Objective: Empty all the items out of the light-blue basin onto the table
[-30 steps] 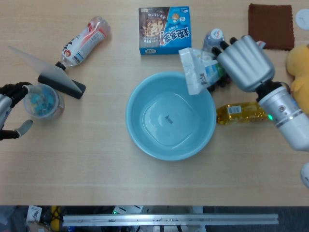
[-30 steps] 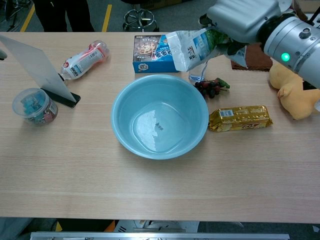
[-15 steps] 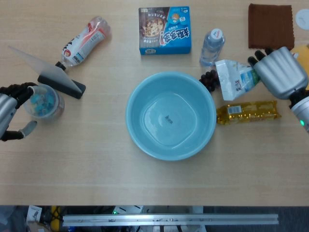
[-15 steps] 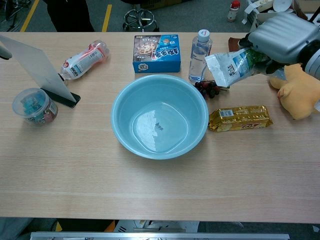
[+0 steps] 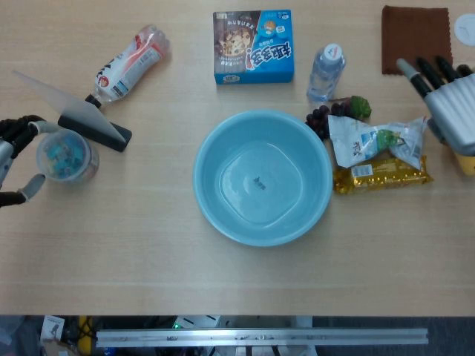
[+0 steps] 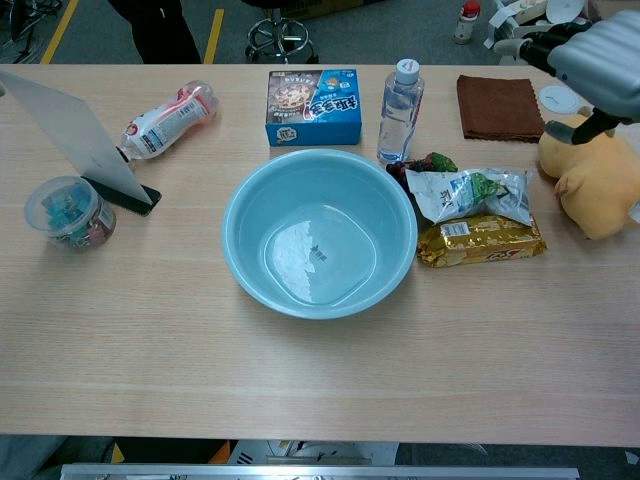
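Mid-table, light-blue basin (image 5: 263, 177) holds nothing.

Head view straight down, chest view obliquely forward; shared basin (image 5: 262, 177).

cookie box (image 5: 253, 46): print too small to read; other labels illegible

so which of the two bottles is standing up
The clear water bottle behind the basin, beside the cookie box, stands upright with its cap up. The red-and-white labelled bottle at the far left lies on its side.
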